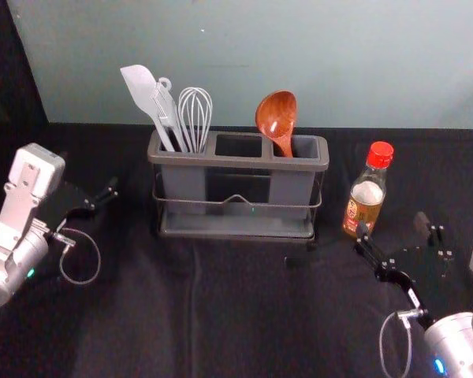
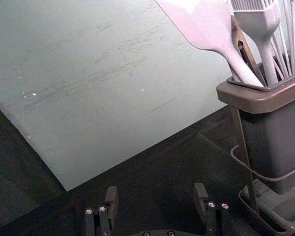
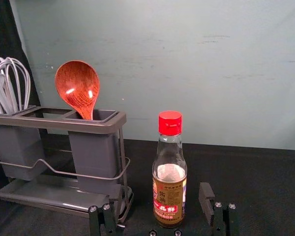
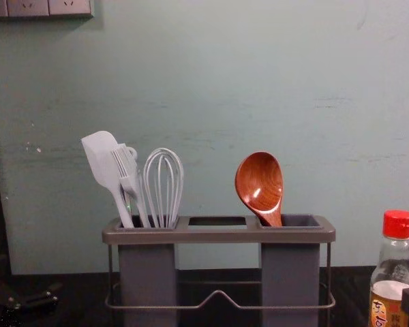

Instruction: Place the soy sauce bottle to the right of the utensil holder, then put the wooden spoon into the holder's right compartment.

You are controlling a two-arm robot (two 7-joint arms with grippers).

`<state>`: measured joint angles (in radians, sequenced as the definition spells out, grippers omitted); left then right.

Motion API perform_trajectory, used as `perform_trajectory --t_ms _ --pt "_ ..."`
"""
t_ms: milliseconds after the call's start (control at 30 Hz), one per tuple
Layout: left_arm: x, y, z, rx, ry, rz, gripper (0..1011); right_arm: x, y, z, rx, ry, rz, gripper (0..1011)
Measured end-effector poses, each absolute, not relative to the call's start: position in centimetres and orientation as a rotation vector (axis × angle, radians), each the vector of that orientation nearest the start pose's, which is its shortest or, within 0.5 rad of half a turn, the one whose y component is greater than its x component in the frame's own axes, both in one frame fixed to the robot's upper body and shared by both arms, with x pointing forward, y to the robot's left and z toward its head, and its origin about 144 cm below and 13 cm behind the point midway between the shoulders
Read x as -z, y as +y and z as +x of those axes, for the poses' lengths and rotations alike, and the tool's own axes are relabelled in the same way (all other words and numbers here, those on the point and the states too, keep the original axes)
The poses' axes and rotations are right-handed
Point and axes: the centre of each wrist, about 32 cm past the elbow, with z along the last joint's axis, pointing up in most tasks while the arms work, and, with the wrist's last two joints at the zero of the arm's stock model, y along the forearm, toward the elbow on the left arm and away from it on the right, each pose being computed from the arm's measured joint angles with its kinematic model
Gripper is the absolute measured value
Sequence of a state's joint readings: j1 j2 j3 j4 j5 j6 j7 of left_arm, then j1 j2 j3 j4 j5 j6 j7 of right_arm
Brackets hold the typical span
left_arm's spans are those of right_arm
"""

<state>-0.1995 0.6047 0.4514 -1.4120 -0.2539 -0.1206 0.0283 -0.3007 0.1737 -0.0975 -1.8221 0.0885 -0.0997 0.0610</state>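
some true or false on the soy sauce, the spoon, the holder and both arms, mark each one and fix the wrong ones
1. The wooden spoon stands in the right compartment of the utensil holder. True.
2. The soy sauce bottle lies on its side. False: it stands upright, to the right of the holder.
3. The whisk and the spatula share the left compartment. True.
4. The bottle's cap is white. False: it is red.
5. The right end effector is clamped shut on the spoon. False: it is open, near the bottle and away from the spoon.
6. The left end effector is open and holds nothing. True.
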Motion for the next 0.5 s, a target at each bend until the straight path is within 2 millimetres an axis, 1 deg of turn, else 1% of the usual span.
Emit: perform_trajectory --t_ms 500 --pt "-113.98 30.96 48.86 -1.248 -0.285 0.304 1005 -113.58 -23.42 37.01 1.369 -0.062 -0.009 1004"
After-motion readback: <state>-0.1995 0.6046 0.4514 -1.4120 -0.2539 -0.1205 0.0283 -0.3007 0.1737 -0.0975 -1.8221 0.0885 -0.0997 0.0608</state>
